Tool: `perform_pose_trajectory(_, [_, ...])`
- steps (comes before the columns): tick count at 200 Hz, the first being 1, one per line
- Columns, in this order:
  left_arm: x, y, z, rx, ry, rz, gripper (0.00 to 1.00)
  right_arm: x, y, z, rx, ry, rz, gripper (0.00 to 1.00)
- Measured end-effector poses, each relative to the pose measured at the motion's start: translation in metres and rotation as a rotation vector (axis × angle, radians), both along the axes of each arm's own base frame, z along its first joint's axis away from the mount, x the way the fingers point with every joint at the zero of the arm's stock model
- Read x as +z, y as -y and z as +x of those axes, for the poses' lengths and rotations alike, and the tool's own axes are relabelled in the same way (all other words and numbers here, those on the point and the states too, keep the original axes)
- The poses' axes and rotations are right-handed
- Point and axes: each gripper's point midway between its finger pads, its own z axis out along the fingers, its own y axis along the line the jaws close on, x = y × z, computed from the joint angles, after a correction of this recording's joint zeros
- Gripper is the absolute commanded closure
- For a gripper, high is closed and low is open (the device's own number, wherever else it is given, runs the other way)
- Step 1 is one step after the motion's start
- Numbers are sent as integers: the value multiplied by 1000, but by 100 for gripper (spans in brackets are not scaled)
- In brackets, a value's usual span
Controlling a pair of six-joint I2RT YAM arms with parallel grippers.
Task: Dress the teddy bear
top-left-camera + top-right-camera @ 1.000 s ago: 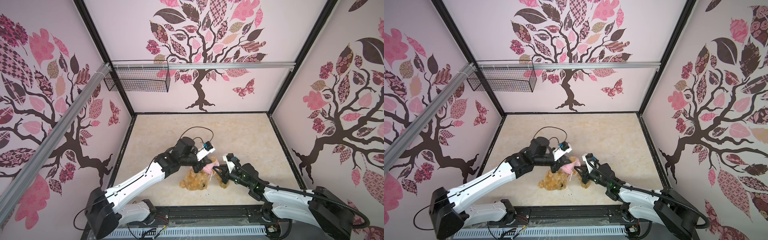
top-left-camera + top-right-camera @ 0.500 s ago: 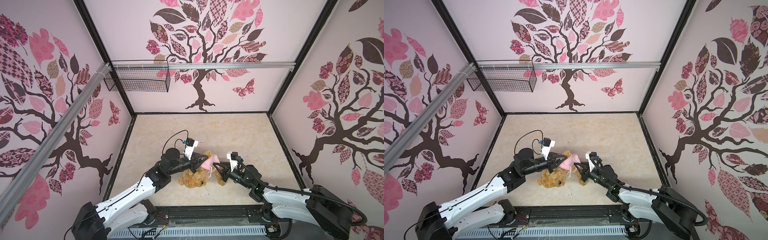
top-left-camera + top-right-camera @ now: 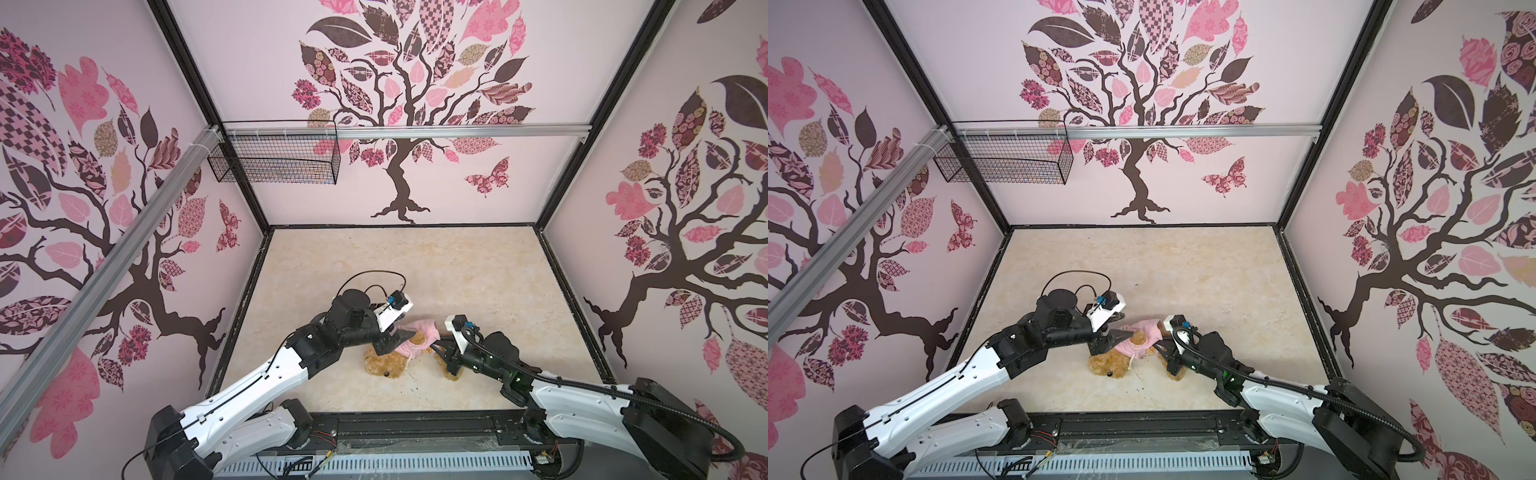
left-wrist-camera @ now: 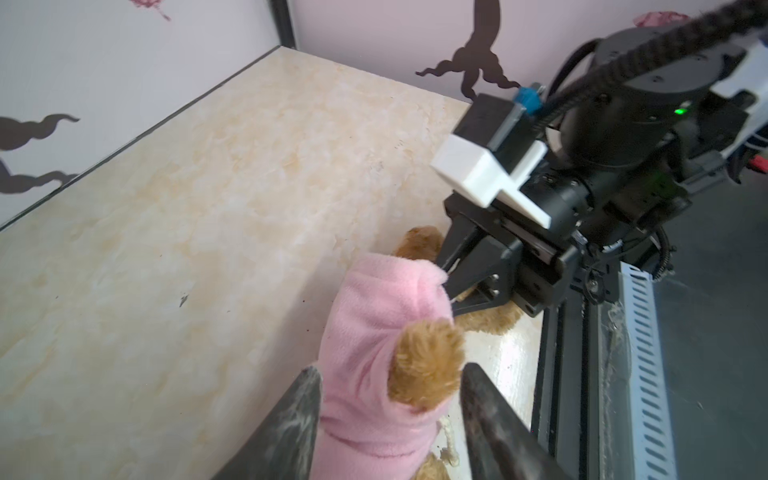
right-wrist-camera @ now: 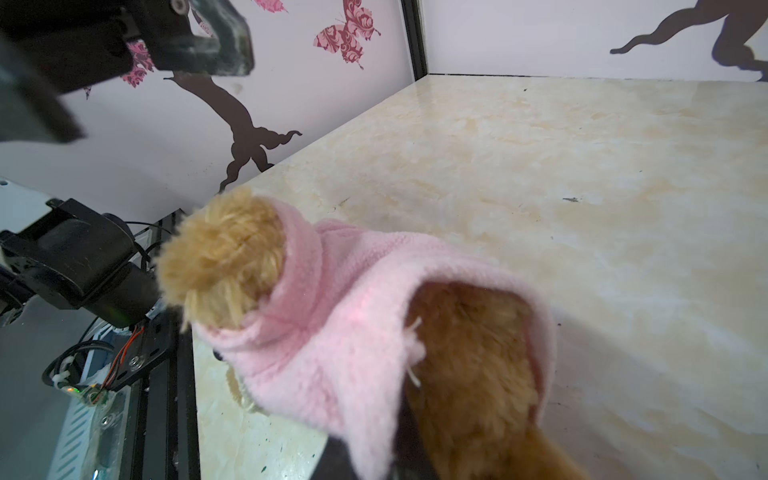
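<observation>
The teddy bear [image 3: 384, 365] lies near the table's front edge, head toward the left, in both top views [image 3: 1108, 365]. A pink shirt [image 3: 417, 332] covers its torso. In the left wrist view a golden paw [image 4: 428, 365] pokes out of a sleeve. My left gripper [image 4: 390, 395] is open, its fingers [image 4: 299, 415] standing either side of that sleeve. My right gripper [image 5: 374, 457] is shut on the shirt [image 5: 353, 332] at its hem, beside the bear's furry body [image 5: 469, 365]. The left wrist view shows those shut jaws pinching the pink cloth [image 4: 395, 307].
A black wire basket [image 3: 274, 158] hangs on the back wall at the left, under an aluminium rail [image 3: 457, 132]. A black frame rail [image 3: 415, 428] runs along the table's front edge, close to the bear. Walls enclose the beige table [image 3: 415, 266] on three sides.
My left gripper has opened and let go of the shirt sleeve, and its arm has stayed close to the bear. The right gripper has kept its hold on the hem.
</observation>
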Motion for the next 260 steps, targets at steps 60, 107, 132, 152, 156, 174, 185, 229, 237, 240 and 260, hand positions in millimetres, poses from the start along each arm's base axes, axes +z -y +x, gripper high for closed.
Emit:
perform_pose_trajectory(60, [-15,25,-3,-191,146,218,42,-4,-3,-3,26,-17,-4,100])
perform_pose_trajectory(107, [-42,28,-7,-272,105,309,52,-4,-4,-4,30,-18,-4,100])
perform_pose_trajectory(132, [-47,30,-4,-284,100,333,60,-4,-4,-4,30,-20,-3,100])
perform_pose_trajectory(152, [-51,31,-3,-282,96,347,62,-4,-4,-4,30,-21,-2,100])
perform_pose_trajectory(156, [-52,30,-3,-281,95,349,63,-4,-4,-4,30,-21,-2,100])
perform_pose_trajectory(174, [-54,29,-3,-282,90,356,67,-4,-4,-4,29,-21,-2,100])
perform_pose_trajectory(185, [-54,29,-4,-286,91,359,75,-4,-4,-4,28,-20,-2,100])
perform_pose_trajectory(229, [-46,28,-4,-257,68,324,100,-4,0,2,-12,-32,0,100])
perform_pose_trajectory(237, [-37,30,-3,-236,52,279,100,-5,1,4,-28,-38,3,100])
perform_pose_trajectory(240, [-34,30,-2,-225,49,260,100,-4,2,5,-35,-42,6,100])
perform_pose_trajectory(260, [-4,27,8,-99,-17,39,100,0,5,11,-83,-59,39,100])
